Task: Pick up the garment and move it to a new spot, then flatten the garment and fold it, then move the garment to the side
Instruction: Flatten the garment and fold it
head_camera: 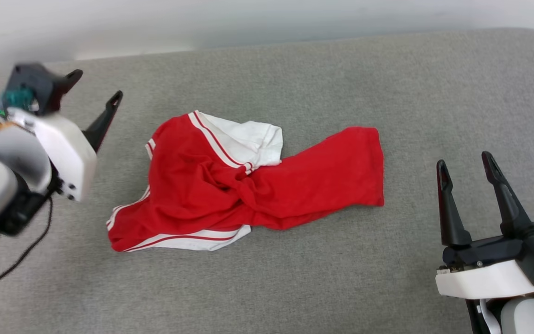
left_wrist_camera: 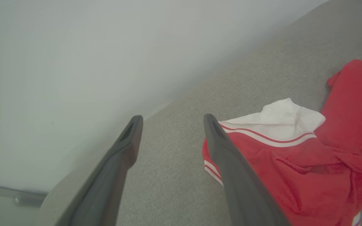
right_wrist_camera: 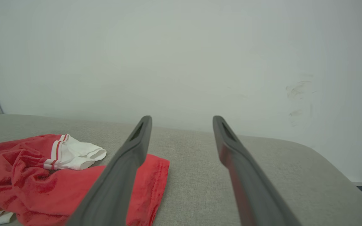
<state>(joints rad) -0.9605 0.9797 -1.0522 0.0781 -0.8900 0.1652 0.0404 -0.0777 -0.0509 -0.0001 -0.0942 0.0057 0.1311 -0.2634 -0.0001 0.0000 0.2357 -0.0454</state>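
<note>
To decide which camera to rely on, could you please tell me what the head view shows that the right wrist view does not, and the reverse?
Head view: the crumpled garment's whole outline, and the open left gripper off to its side. Right wrist view: faint scuff marks on the pale wall. Both: the garment's white sleeve with striped trim, the grey padded surface, and the open right gripper, clear of the cloth.

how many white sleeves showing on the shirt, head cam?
2. One white sleeve on the far side of the garment, one at its near edge. Folds may hide parts.
</note>
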